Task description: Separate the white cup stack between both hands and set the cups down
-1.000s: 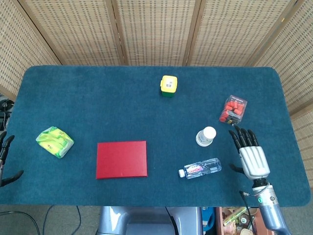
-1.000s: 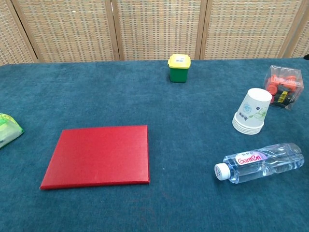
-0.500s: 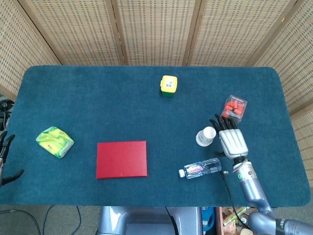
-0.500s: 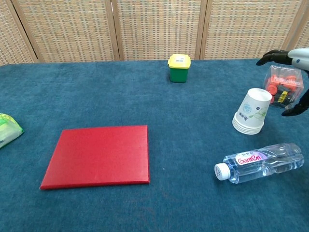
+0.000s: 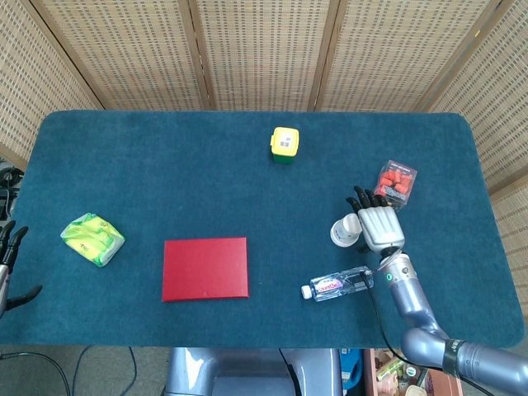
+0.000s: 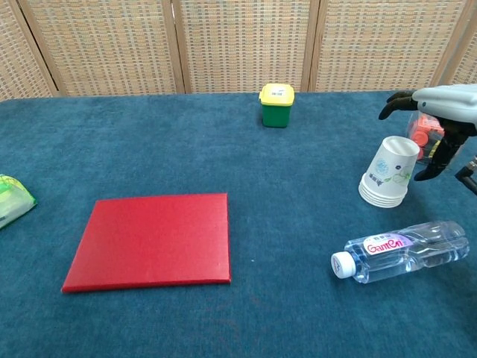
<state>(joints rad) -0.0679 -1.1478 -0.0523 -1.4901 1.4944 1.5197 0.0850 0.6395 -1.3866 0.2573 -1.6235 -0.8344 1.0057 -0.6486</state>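
- Table [image 5: 165, 157]: rectangular with rounded corners, covered in dark teal, short-napped cloth. Woven cane screen panels [image 5: 264, 49] in wooden frames stand behind it.
- White cup stack [image 6: 389, 171]: paper cups nested upside down, tapered, with a faint green leaf print on the side; the rims form stepped rings at the base. It stands on the right part of the table, tilted slightly, left of the clear box and on the far side of the bottle.
- Right hand [image 5: 378, 224]: pale grey shell on the back, black fingers [image 6: 395, 100]. It hovers over and just right of the cup stack, fingers spread and curved downward, holding nothing. Contact with the stack cannot be confirmed in either view.
- Left hand [image 5: 10, 266]: only dark fingers visible at the left edge of the head view, apart and holding nothing.
- Water bottle [image 6: 402, 250]: clear ribbed plastic, white cap, red-lettered label, lying on its side near the stack.
- Clear plastic box [image 5: 394, 183]: square, holding red and orange pieces, partly behind the right hand in the chest view.
- Small container [image 6: 276, 104]: green body, yellow lid, at the far centre.
- Red board [image 6: 153, 240]: flat, thin, rectangular, matte, left of centre.
- Green-yellow packet [image 5: 92, 238]: crinkled glossy wrapper, at the left.
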